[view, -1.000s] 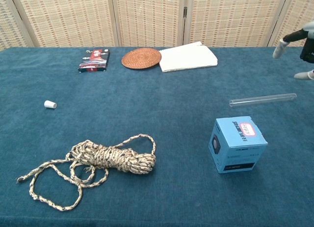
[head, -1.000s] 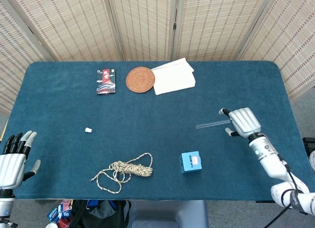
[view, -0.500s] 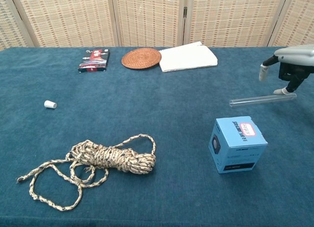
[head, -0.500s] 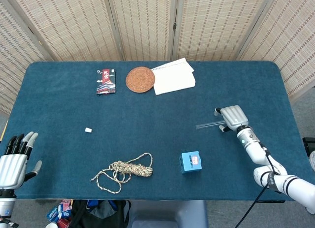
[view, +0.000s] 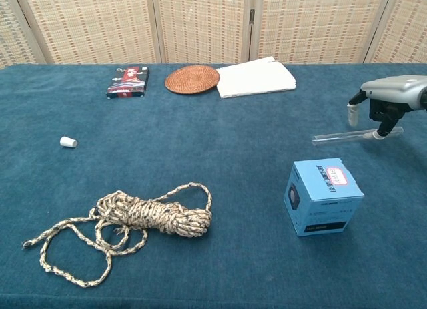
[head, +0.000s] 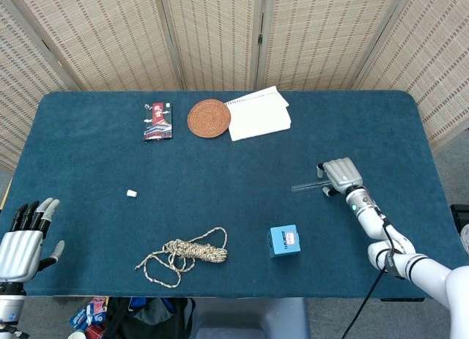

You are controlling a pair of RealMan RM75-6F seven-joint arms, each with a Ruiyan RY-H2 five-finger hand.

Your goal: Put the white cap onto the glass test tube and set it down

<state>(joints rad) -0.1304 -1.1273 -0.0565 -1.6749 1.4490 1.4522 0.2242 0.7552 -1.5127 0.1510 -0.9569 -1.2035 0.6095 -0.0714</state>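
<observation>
Both hands ungrasping; right hand [view: 383, 105] has lowered over glass test tube [view: 340, 136], fingertip touching.

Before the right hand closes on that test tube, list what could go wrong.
1. The glass test tube lies flat on the cloth table, and the right hand is over one end only; it may roll or tip when pinched.
2. The blue box sits close in front of the tube and could be knocked.
3. The white cap lies far across the table, nearer the left hand, so capping needs a long reach.
</observation>
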